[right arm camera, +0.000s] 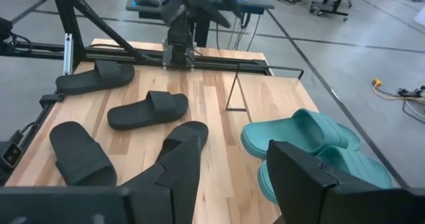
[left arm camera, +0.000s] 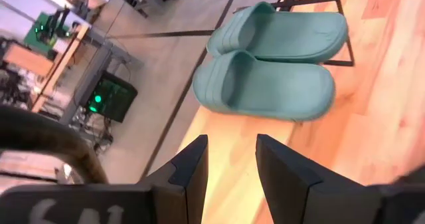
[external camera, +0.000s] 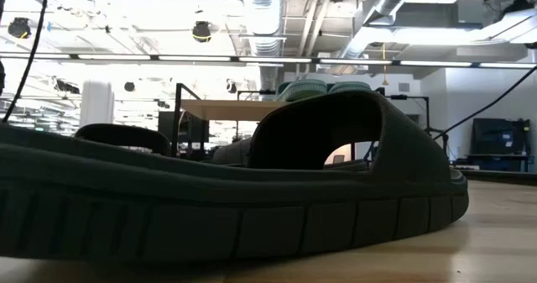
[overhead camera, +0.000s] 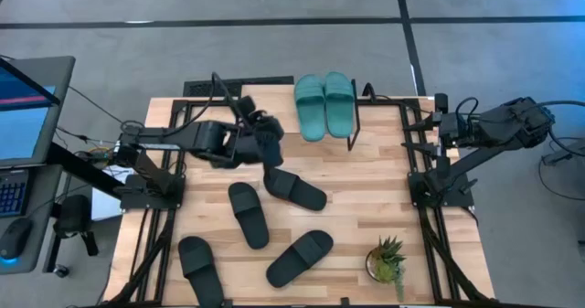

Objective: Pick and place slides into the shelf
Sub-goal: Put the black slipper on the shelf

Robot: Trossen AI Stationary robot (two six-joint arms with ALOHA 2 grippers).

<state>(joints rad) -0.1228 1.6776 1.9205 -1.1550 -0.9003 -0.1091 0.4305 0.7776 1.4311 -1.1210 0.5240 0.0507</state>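
High view from above: the left gripper (overhead camera: 268, 142) hangs over the far-left part of the wooden table (overhead camera: 375, 194), its two dark fingers (left arm camera: 192, 167) narrowly parted and holding nothing. Just below the gripper, a black sandal (overhead camera: 294, 188) lies at an angle on the pale, jointed planks; gripper and sandal do not touch. To its near left sit three more black sandals: one (overhead camera: 248, 213) beside it, one (overhead camera: 200, 269) at the near-left edge, and one (overhead camera: 300, 258) toward the near middle, each with a wide strap, a rounded toe and a matte rubber look.

Right of the left gripper, the two teal sandals (overhead camera: 324, 103) lie side by side, touching, on the light board of the shelf (overhead camera: 355, 125), whose thin black metal leg frame shows at the pair's right. The left wrist view shows both with ridged moulded straps and smooth soles, straight ahead of the gripper.

Farther right, a small potted plant (overhead camera: 388, 259) with spiky green leaves stands near the table's near-right corner. The right gripper (overhead camera: 430, 122) waits at the far-right edge, its fingers (right arm camera: 178, 174) parted partway and empty, well apart from every sandal.

Low view: one black sandal (external camera: 226, 199) fills the picture, its thick sole grooved along the side.
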